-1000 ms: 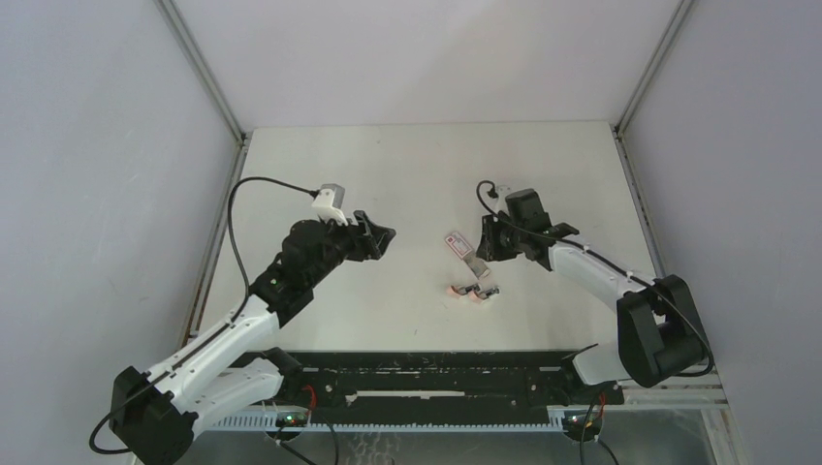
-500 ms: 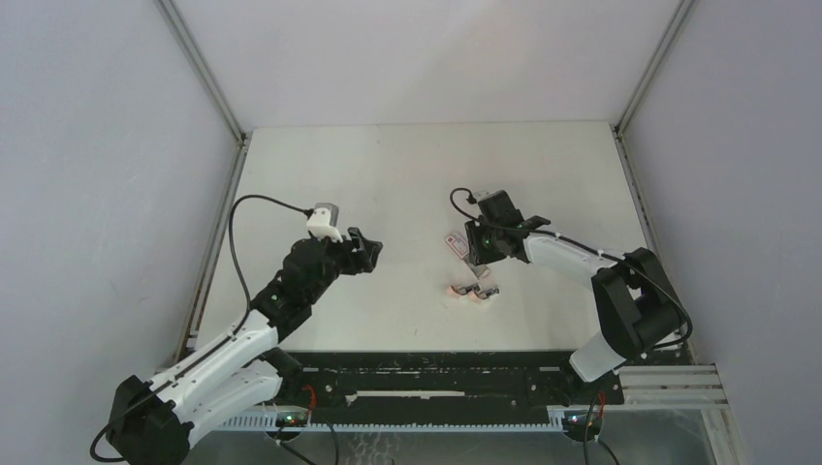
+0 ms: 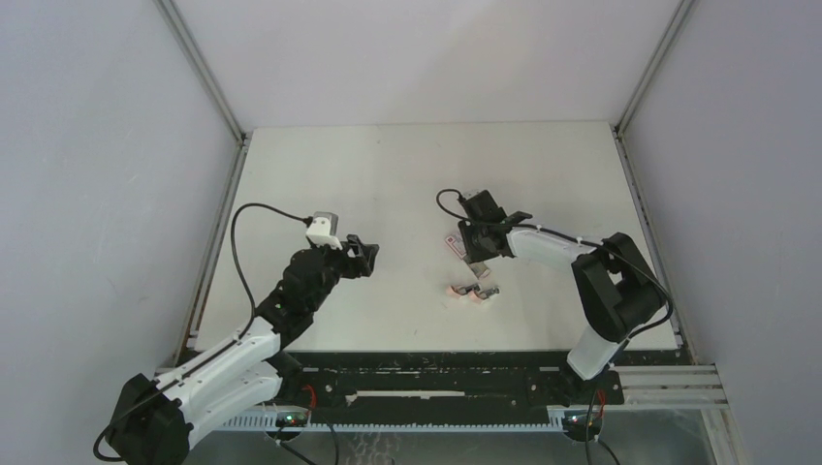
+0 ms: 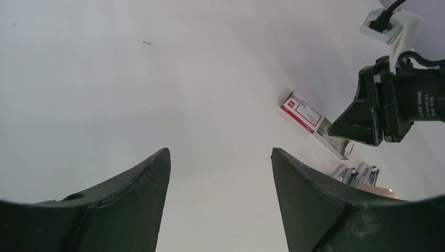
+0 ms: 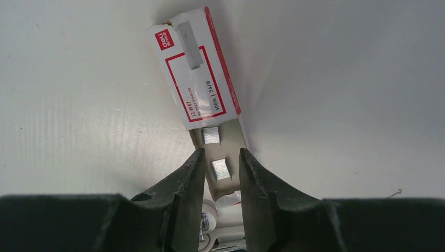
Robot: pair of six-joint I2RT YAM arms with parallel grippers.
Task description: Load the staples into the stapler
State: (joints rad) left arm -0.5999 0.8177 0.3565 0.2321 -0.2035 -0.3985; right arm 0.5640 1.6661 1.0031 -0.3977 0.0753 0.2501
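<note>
stapler (image 5: 224,218) mostly hidden behind the right fingers (image 5: 176,210).

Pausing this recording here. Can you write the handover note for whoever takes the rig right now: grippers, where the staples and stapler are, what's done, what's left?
Left gripper: open, empty, hanging over bare table, away from the work.
Right gripper: narrowly open, its fingers either side of a staple block in the pulled-out tray of the staple box; no contact visible.
Second staple block: in the same tray, closer to the sleeve.
Stapler: on the table just on the near side of the box, not held.
Done: tray exposed, right gripper lined up.
Left: close on the block, lift it, load it into the stapler.
</note>
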